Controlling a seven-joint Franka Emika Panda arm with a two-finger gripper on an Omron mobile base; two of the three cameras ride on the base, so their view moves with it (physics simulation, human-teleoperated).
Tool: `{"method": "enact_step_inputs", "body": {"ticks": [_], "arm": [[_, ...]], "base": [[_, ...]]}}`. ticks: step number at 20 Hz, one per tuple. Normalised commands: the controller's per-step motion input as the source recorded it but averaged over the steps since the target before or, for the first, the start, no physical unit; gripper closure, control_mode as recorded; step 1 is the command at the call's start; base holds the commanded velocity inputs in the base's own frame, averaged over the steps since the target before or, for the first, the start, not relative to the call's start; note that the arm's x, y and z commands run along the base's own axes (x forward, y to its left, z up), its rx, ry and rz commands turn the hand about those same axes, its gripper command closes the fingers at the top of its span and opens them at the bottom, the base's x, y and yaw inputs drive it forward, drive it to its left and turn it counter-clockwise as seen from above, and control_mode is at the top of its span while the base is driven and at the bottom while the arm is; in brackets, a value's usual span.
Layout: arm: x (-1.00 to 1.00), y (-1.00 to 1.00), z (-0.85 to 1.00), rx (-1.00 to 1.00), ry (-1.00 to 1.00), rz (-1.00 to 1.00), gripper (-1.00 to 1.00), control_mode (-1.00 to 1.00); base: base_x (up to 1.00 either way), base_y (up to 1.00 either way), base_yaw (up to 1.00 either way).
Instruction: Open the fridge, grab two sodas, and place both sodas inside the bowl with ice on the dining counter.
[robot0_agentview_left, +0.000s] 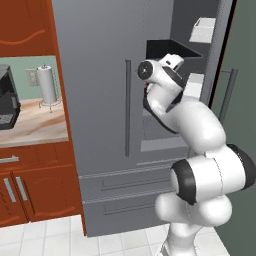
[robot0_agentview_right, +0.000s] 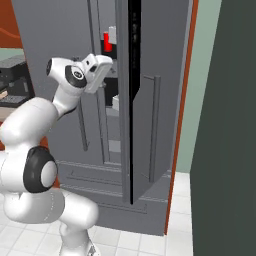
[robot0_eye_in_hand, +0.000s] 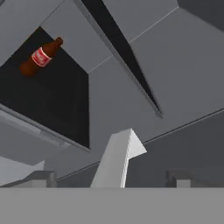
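The fridge (robot0_agentview_left: 105, 100) already stands open: its right-hand door (robot0_agentview_right: 150, 135) is swung out toward the camera in the right base view, edge-on, with the black control strip running down the edge. So the first step looks done, and everything after it is still to do.

The arm reaches into the gap at about 1 o'clock from the base, and the gripper (robot0_agentview_right: 111, 62) is at the mouth of the compartment. Its jaws stand wide apart and hold nothing; in the hand view the two light grey tips rise well apart with only grey fridge wall between them.

One of the sodas (robot0_agentview_right: 107, 42), a red shape, sits on an upper shelf, at about 12 o'clock just above the gripper in the right base view. Whether it is one can or two I cannot tell. In the hand view a brown bottle with a red label (robot0_eye_in_hand: 40, 57) lies at about 10 o'clock inside a dark recess; it is a bottle, not a can.

White door bins (robot0_agentview_left: 202, 30) show at 1 o'clock in the left base view.

By my judgement no soda has been picked up yet. Grasping both sodas and carrying them to the bowl on the dining worktop remains.
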Motion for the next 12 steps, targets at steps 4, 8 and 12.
{"method": "enact_step_inputs", "body": {"ticks": [4,8,12], "arm": [[0.20,-0.63,0.00,0.00,0.00,-0.04,-1.00,-1.00],[0.02,-0.65,0.00,0.00,0.00,-0.04,-1.00,-1.00],[-0.10,-0.68,0.00,0.00,0.00,-0.06,-1.00,-1.00]], "base": [[0.00,0.00,0.00],[0.00,0.00,0.00],[0.00,0.00,0.00]]}}
